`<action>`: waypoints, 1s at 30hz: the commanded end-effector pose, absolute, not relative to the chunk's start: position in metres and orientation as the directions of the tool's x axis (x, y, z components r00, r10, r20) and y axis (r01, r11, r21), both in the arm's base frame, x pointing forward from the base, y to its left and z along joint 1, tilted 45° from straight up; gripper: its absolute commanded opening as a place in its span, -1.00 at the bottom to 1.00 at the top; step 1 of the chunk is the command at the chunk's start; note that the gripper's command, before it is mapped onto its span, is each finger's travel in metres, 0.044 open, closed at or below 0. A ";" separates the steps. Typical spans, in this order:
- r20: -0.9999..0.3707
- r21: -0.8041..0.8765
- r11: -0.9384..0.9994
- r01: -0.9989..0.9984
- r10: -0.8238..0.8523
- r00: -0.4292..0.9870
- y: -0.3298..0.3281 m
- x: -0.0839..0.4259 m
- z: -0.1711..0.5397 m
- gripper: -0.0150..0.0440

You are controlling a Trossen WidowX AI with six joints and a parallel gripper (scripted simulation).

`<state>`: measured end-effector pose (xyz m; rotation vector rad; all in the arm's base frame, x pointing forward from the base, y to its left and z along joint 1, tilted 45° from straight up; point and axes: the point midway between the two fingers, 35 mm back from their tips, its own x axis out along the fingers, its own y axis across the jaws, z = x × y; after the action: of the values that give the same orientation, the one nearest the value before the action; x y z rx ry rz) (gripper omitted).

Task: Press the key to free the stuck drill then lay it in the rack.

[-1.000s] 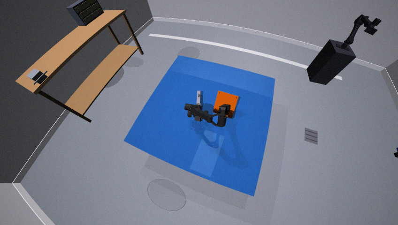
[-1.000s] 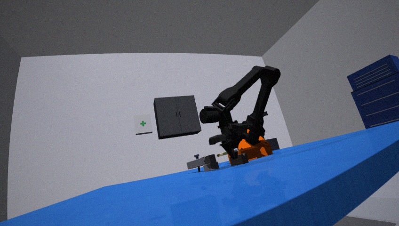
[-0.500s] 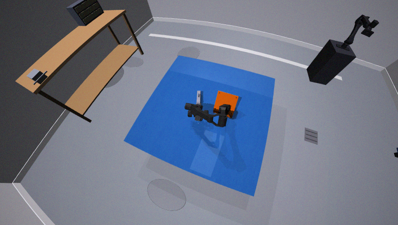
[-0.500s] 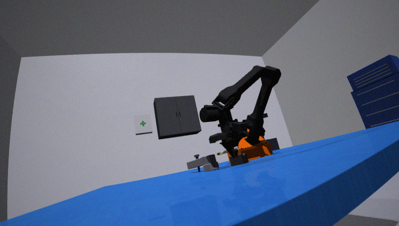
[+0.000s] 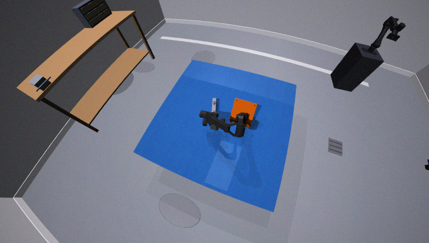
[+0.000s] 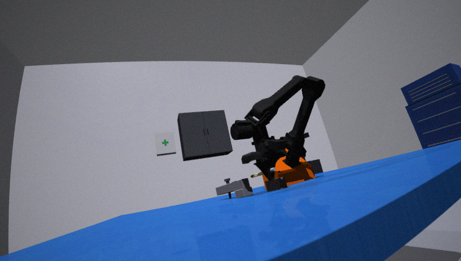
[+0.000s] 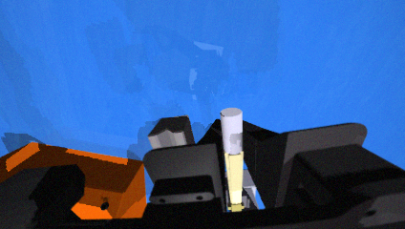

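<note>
Drill (image 6: pixel 257 174) (image 7: pixel 232 143) in the nearly closed pincer (image 6: pixel 266 173) (image 7: pixel 224 122), its far end hidden.

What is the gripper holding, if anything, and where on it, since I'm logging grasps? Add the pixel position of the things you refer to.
The drill (image 6: pixel 257 174) (image 7: pixel 234 176); the gripper (image 7: pixel 224 122) grips it around its yellowish section, below the pale cylindrical end.

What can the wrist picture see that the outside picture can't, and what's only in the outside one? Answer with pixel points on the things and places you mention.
Only wrist: the drill's (image 7: pixel 235 178) (image 6: pixel 257 174) whole yellow part, from the white end down.

Only exterior: a gray cupboard (image 6: pixel 205 135), a green-cross box (image 6: pixel 165 149) and blue drawers (image 6: pixel 436 111).

Both: the drill, in the claw (image 6: pixel 271 173) (image 7: pixel 224 122), and something orange (image 6: pixel 296 173) (image 7: pixel 131 186).
</note>
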<state>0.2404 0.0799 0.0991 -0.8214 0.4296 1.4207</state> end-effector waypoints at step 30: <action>-0.707 -0.248 -0.053 -0.967 0.692 0.143 0.069 0.238 0.105 -0.49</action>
<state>0.2367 0.0708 0.1030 -0.8225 0.4326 1.4205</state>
